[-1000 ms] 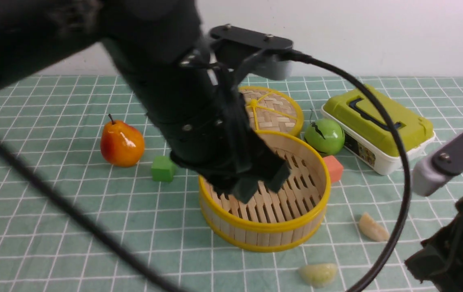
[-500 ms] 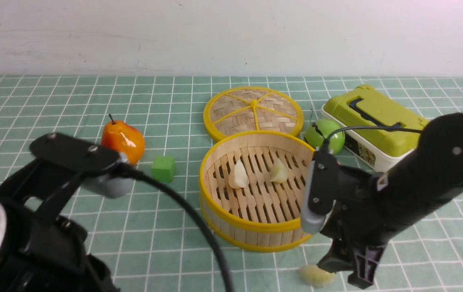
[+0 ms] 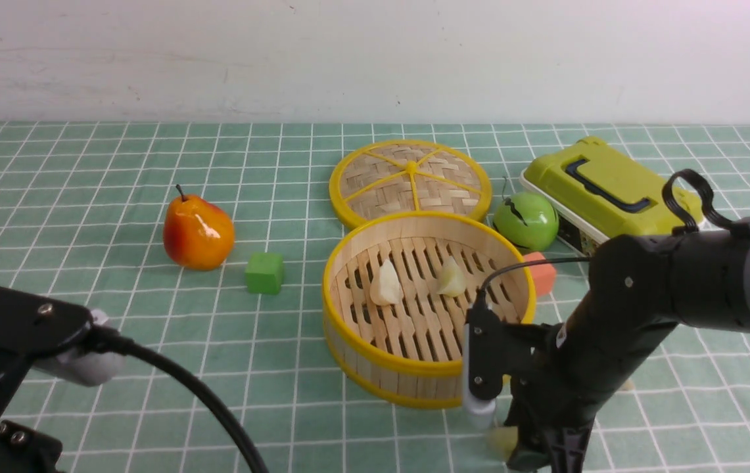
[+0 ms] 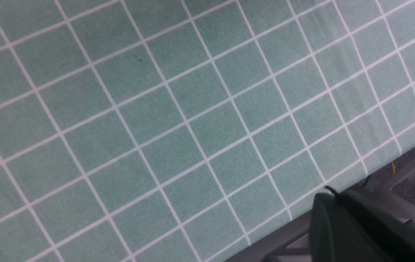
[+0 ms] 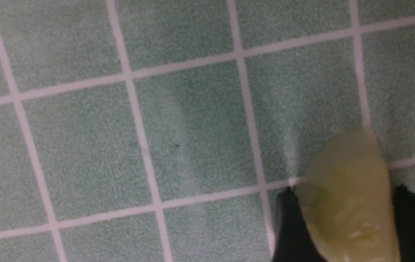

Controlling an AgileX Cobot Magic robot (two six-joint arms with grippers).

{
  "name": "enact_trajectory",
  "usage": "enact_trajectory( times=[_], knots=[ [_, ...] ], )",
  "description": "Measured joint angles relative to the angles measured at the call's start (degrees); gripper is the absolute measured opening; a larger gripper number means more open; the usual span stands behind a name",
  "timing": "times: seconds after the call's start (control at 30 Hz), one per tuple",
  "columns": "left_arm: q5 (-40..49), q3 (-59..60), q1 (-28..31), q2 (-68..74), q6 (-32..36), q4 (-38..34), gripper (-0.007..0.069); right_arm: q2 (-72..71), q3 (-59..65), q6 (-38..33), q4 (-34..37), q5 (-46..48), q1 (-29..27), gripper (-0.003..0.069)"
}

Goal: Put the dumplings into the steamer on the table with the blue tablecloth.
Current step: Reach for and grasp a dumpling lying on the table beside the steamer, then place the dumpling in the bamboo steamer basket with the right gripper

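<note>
**Right gripper closing around a third dumpling just in front of the steamer**

The right gripper [image 5: 343, 233] is reaching down to the near right part of the table with the blue tablecloth [image 3: 85, 164]. In the right wrist view its two dark fingers [image 5: 287, 225] are pressing against both sides of a pale green dumpling [image 5: 349, 189], which looks to be lying on the cloth. That dumpling is sitting just near of the steamer [image 3: 355, 263], close to its front wall. Two cream dumplings are already lying apart on the steamer's slats, one to the left [image 3: 386, 284] and one to the right [image 3: 451, 279]. No fourth dumpling is showing clearly.

The left gripper [image 4: 329, 211] is hanging closed and empty over bare cloth at the table's near left edge.

Farther back, a woven lid [image 3: 409, 180] is lying flat behind the steamer. A green apple [image 3: 525, 220], an orange cube [image 3: 542, 274] and a green-lidded box [image 3: 611, 190] are sitting to the right. A pear [image 3: 197, 230] and a green cube [image 3: 265, 273] are sitting to the left.

The main risks are these. The dumpling is glossy and curved, so it may be squeezing out sideways if the fingers are catching it off centre. The lift has to clear the yellow rim, and a low carry could be knocking the dumpling loose. The arm is working very near the basket, so it could be shoving it across the cloth.
</note>
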Motion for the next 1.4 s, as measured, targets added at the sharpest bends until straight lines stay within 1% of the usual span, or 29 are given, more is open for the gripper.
enact_trajectory(
  times=[0.03, 0.07, 0.1, 0.33, 0.43, 0.53, 0.57, 0.63, 0.7, 0.77, 0.8, 0.83, 0.9, 0.93, 0.97, 1.0, 1.03, 1.13, 1.2, 1.33, 1.4],
  knots=[
    [-0.2, 0.0, 0.0, 0.0, 0.0, 0.0, 0.0009, 0.0, -0.1, 0.0, -0.2, -0.1, 0.3, 0.0290],
    [-0.3, 0.0, 0.0, 0.0, 0.0, 0.0, 0.0009, 0.0, -0.1, 0.0, -0.2, -0.1, 0.3, 0.0283],
    [-0.8, 0.0, 0.0, 0.0, -0.2, 0.0, 0.0009, 0.0, -0.1, 0.0, -0.4, -0.2, 0.6, 0.0252],
    [-3.0, 0.0, 0.0, 0.0, -0.6, 0.0, 0.0010, -0.8, -0.2, 0.1, -1.0, 0.4, 1.6, 0.0248],
    [-3.1, 0.0, 0.0, 0.0, -0.6, 0.1, 0.0013, -2.8, -1.4, 2.6, -1.3, 3.6, 1.6, 0.0248],
    [-3.2, 0.0, 0.0, 0.0, -0.6, 0.3, 0.0016, -6.4, -5.9, 8.8, -2.0, 8.4, 1.6, 0.0248],
    [-3.2, 0.0, 0.0, 0.0, -0.6, 0.3, 0.0017, -7.7, -8.9, 12.0, -2.2, 11.3, 1.6, 0.0248],
    [-3.2, 0.0, 0.0, 0.0, -0.6, 0.3, 0.0017, -8.7, -12.8, 16.0, -2.5, 14.5, 1.9, 0.0248],
    [-3.3, 0.0, 0.0, 0.0, -0.6, 0.3, 0.0020, -8.7, -17.8, 22.4, -2.7, 17.0, 2.7, 0.0248],
    [-3.7, 0.0, 0.0, 0.0, -0.3, 0.3, 0.0022, -8.0, -21.5, 29.4, -2.9, 17.5, 3.4, 0.0248],
    [-4.0, 0.0, 0.0, 0.0, -0.1, 0.3, 0.0022, -7.5, -22.9, 31.7, -3.0, 17.5, 3.7, 0.0248],
    [-5.0, 0.0, 0.0, 0.0, 0.2, 0.5, 0.0024, -5.8, -26.3, 36.3, -3.4, 17.3, 4.3, 0.0248],
    [-5.8, 0.0, 0.0, 0.0, 0.4, 0.5, 0.0027, -3.2, -29.4, 40.8, -4.4, 16.7, 4.9, 0.0248],
    [-6.3, 0.0, 0.0, 0.0, 0.5, 0.5, 0.0028, -0.8, -31.4, 44.3, -5.1, 16.4, 5.2, 0.0248],
    [-6.5, 0.0, 0.0, 0.0, 0.5, 0.5, 0.0028, 1.3, -32.9, 46.3, -5.5, 16.2, 5.2, 0.0248],
    [-6.5, 0.0, 0.0, 0.0, 0.6, 0.5, 0.0028, 1.7, -33.2, 46.8, -5.8, 16.2, 5.2, 0.0248],
    [-6.7, 0.0, 0.0, 0.0, 0.7, 0.5, 0.0029, 5.8, -35.6, 50.8, -6.8, 15.7, 5.2, 0.0248],
    [-6.7, 0.0, 0.0, 0.0, 0.7, 0.5, 0.0035, 11.4, -38.3, 55.6, -8.6, 14.8, 5.2, 0.0248],
    [-6.7, 0.0, 0.0, 0.0, 0.7, 0.5, 0.0037, 14.2, -39.0, 57.5, -9.0, 14.0, 5.2, 0.0248],
    [-6.7, 0.0, 0.0, 0.0, 0.7, 0.5, 0.0037, 17.7, -39.2, 58.1, -9.1, 12.2, 5.2, 0.0251],
    [-6.7, 0.0, 0.0, 0.0, 0.7, 0.5, 0.0038, 18.0, -39.2, 58.1, -9.1, 11.9, 5.2, 0.0269]
  ],
)
